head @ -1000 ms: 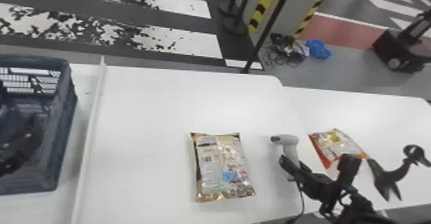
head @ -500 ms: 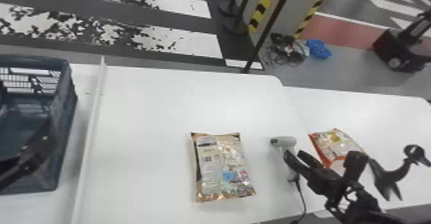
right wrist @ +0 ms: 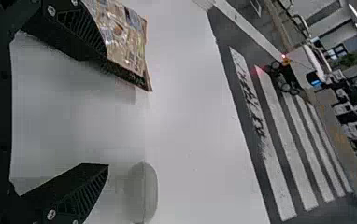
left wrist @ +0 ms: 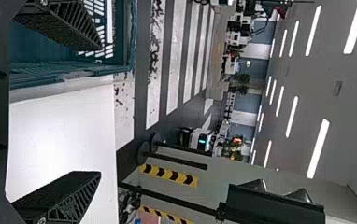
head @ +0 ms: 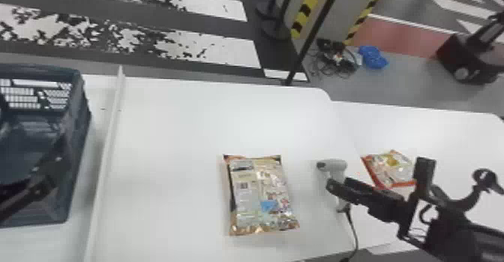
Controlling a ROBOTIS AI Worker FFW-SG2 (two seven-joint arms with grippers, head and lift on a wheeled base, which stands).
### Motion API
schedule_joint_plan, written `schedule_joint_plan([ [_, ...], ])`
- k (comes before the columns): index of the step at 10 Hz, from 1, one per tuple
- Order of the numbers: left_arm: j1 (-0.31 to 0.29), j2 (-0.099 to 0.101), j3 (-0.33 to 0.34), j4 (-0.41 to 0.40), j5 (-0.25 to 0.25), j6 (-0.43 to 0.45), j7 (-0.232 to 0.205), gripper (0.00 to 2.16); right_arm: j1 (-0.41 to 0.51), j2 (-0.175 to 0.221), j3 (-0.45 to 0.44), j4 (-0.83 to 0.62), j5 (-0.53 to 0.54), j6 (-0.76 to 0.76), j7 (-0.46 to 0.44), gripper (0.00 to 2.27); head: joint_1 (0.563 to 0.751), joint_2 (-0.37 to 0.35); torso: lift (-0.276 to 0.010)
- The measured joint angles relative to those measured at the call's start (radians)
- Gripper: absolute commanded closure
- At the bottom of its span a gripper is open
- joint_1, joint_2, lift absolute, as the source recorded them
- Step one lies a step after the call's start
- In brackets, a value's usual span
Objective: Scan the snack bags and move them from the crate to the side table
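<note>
A gripper could pass between the flat gold-foil bag (head: 262,193) and the far edge of the white table (head: 187,122); a grey plastic scanner (head: 335,166) obstructs its right edge.

Two bags (head: 262,195), one crate (head: 77,122), one scanner (head: 336,166)

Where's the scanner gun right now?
In the head view, the scanner gun is on the white table's right part, between the large snack bag and the smaller one.

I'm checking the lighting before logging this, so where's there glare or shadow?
Head view: glints on the bag left of the scanner; left wrist view: bright glare on the table, glowing ceiling lights; right wrist view: soft shadow beside the bag.
</note>
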Motion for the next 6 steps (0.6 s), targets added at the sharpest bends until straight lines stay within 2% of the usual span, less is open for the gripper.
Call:
schedule_joint_plan([
  [1, -0.002, 0.002, 0.001, 0.001, 0.000, 0.006, -0.001, 0.04, -0.031, -0.036, 0.045, -0.003, 0.007, 0.117, 0.030, 0.13, 0.695, -0.350, -0.087],
  [2, -0.003, 0.003, 0.002, 0.001, 0.000, 0.008, -0.001, 0.04, -0.075, -0.058, 0.103, 0.025, 0.027, 0.206, 0.075, 0.13, 0.695, -0.319, -0.087],
  [4, -0.001, 0.008, 0.006, 0.005, 0.000, 0.011, -0.001, 0.04, -0.157, -0.071, 0.237, 0.090, 0.093, 0.290, 0.111, 0.13, 0.695, -0.276, -0.087],
  [6, 0.009, 0.010, 0.008, 0.013, -0.007, 0.010, -0.001, 0.04, -0.199, -0.069, 0.313, 0.128, 0.116, 0.292, 0.121, 0.13, 0.695, -0.231, -0.087],
])
